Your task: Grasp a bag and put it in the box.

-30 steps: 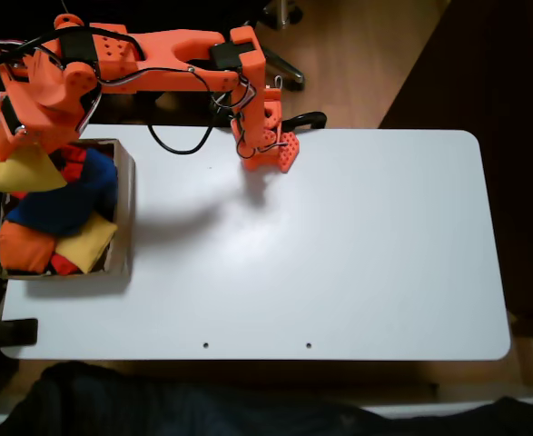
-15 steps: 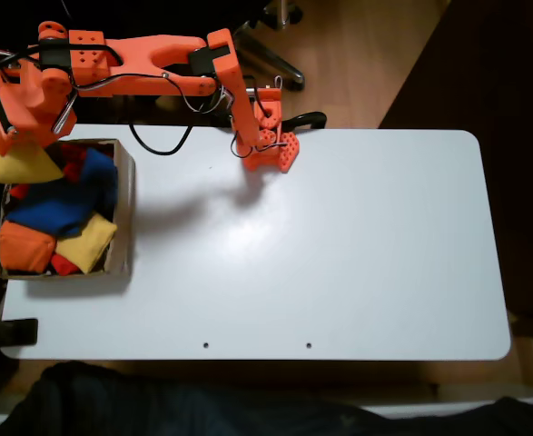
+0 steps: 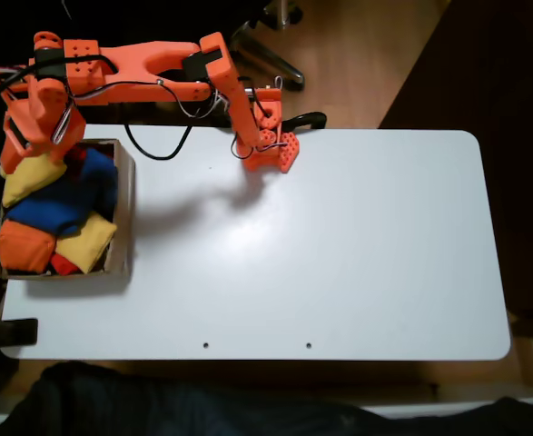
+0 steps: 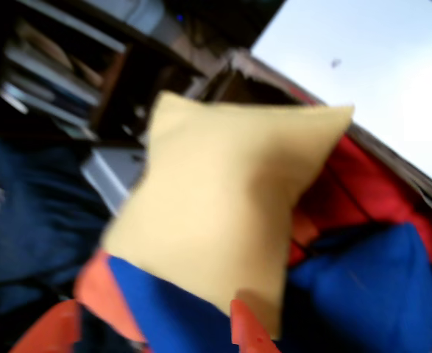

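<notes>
The mustard-yellow bag (image 3: 30,177) lies tilted at the far left corner of the brown cardboard box (image 3: 126,204), on top of the other bags. In the wrist view the bag (image 4: 223,213) is blurred and sits just beyond my orange fingertips (image 4: 246,331), over the box rim (image 4: 392,156). My gripper (image 3: 19,153) hangs right above the bag at the box's far left corner. In the wrist view the gripper (image 4: 148,332) has its fingers spread apart, open, with nothing clamped between them.
The box also holds a large blue bag (image 3: 66,204), an orange bag (image 3: 23,245), a second yellow bag (image 3: 86,241) and a red one (image 3: 63,264). The arm's base (image 3: 268,145) is clamped at the white table's (image 3: 339,245) far edge. A dark shelf lies left of the box.
The arm swung the yellow bag from beyond the box's left edge to over the box. The bag has dropped out of the gripper into the far left corner.
</notes>
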